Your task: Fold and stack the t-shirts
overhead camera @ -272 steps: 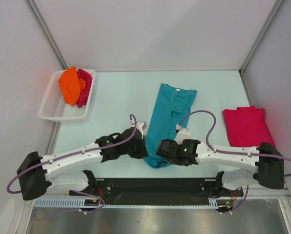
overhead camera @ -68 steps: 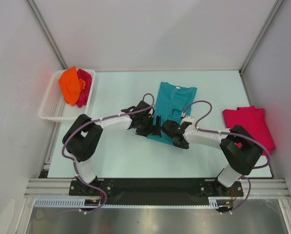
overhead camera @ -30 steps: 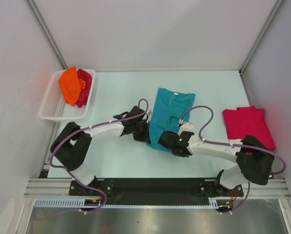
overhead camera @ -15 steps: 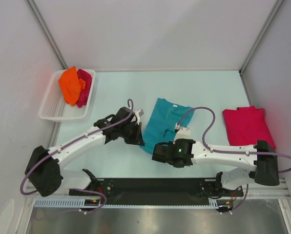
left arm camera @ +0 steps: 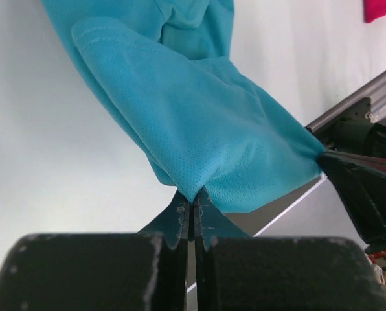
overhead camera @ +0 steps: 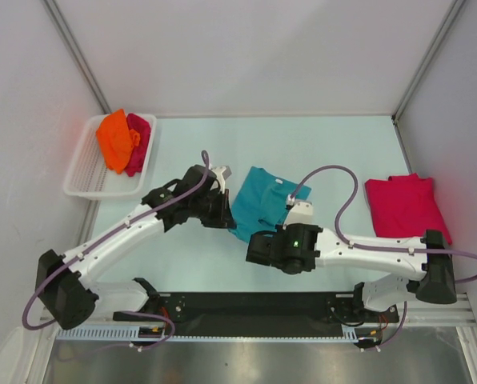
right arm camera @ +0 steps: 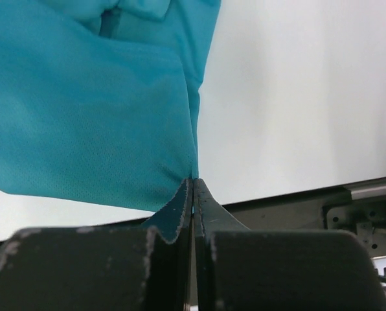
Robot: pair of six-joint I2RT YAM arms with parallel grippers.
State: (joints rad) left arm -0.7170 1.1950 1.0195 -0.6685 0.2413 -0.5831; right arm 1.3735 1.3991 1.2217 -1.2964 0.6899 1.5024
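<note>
Pinching tight, the left gripper (left arm camera: 192,202) has its two fingers shut on one bottom corner of the teal t-shirt (overhead camera: 258,204). The right gripper (right arm camera: 192,185) does the same with the other bottom corner. Between them the cloth hangs up off the table (overhead camera: 342,152) like a little hammock. The neck end of the shirt lies flat on the table, in the middle, between the two arms.

One crimson-pink t-shirt (overhead camera: 405,206) lies folded flat on the right side of the table, so I think that one is done. The teal one looks about halfway through its fold. The orange t-shirt (overhead camera: 114,138) and the other crimson-pink t-shirt (overhead camera: 139,144) sit crumpled in the white basket (overhead camera: 78,182). Nothing is stacked yet.

From above, the arms cover the fingertips, so only the wrist cameras show the grip. How neat the teal fold underneath is, I cannot tell.
</note>
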